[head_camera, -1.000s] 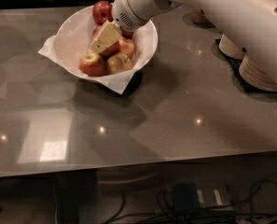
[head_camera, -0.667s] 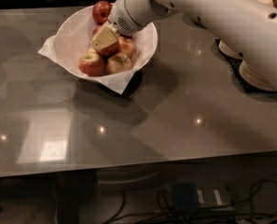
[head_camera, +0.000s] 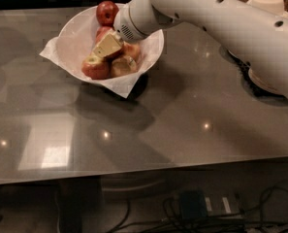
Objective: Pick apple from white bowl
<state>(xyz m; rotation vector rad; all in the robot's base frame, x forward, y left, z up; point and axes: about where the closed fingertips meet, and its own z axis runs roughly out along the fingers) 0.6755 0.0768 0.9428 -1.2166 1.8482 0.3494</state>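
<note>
The white bowl [head_camera: 73, 42], lined with white paper whose corners stick out, stands on the table at the back left. It holds several apples. An orange-red apple [head_camera: 133, 50] lies in the middle, partly hidden under my gripper. A dark red apple [head_camera: 107, 12] sits at the far rim, a red one [head_camera: 95, 67] at the front left, and a yellow-green one [head_camera: 122, 66] at the front right. My gripper [head_camera: 107, 45] reaches down into the bowl from the right and sits among the apples, touching or just above the middle ones.
The grey glossy table [head_camera: 182, 120] stretches in front of and to the right of the bowl. My white arm [head_camera: 221, 18] crosses above the table's back right. Stacks of cream plates [head_camera: 269, 4] stand at the back right, partly behind the arm.
The gripper has shifted slightly lower and to the left within the bowl. The apples and bowl have not visibly moved.
</note>
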